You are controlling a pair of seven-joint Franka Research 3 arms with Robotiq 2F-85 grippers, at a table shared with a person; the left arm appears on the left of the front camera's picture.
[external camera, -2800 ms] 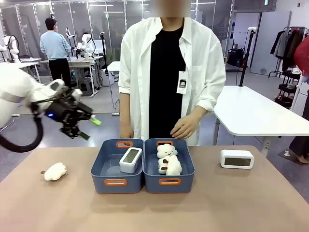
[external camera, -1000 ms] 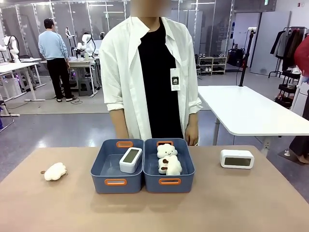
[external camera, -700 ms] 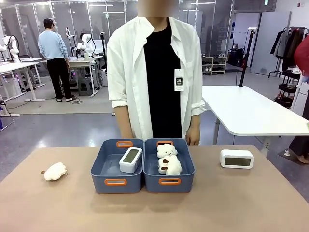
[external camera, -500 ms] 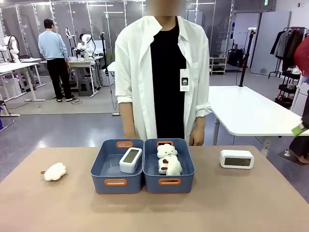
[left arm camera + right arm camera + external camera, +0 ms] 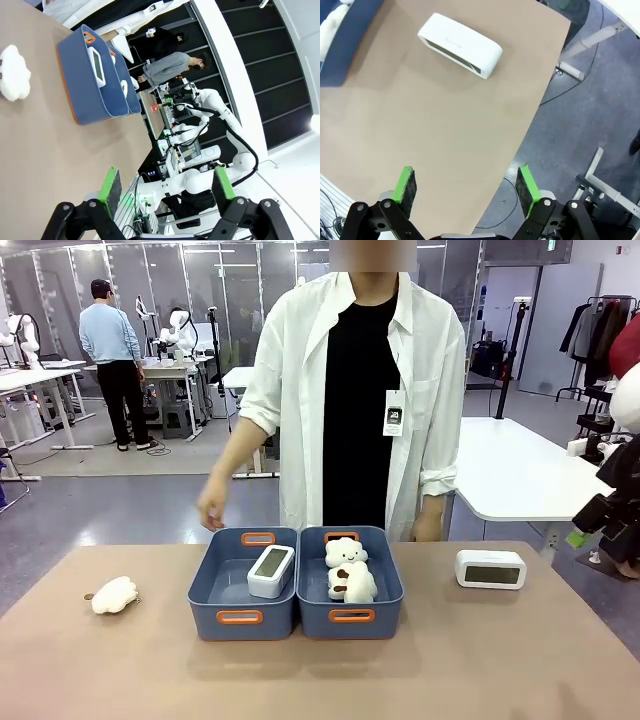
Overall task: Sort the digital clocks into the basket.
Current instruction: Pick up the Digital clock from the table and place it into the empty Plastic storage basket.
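You have 2 clocks here. The first clock (image 5: 270,571) sits inside the basket (image 5: 270,626), against its right wall, with its grey screen tilted up. The second clock (image 5: 490,568) lies on the table (image 5: 480,670) to the right of the basket, past the other bin (image 5: 385,620) and well apart from it. It is white with round corners and a long grey screen on its front. Bare table lies all around it, so there is lots of room.

The right gripper (image 5: 466,185) hangs far to the right of the basket with its 2 green pads spread wide and nothing between them. In its wrist view, the table's edge runs slanting under it, with grey floor beyond.

The left gripper (image 5: 167,185) is well apart from the basket on the left side. It is also spread wide and holds nothing.

A plush toy (image 5: 114,594) lies on the table left of the basket. The person's hand (image 5: 212,508) hangs in the air just behind the basket's far left corner.
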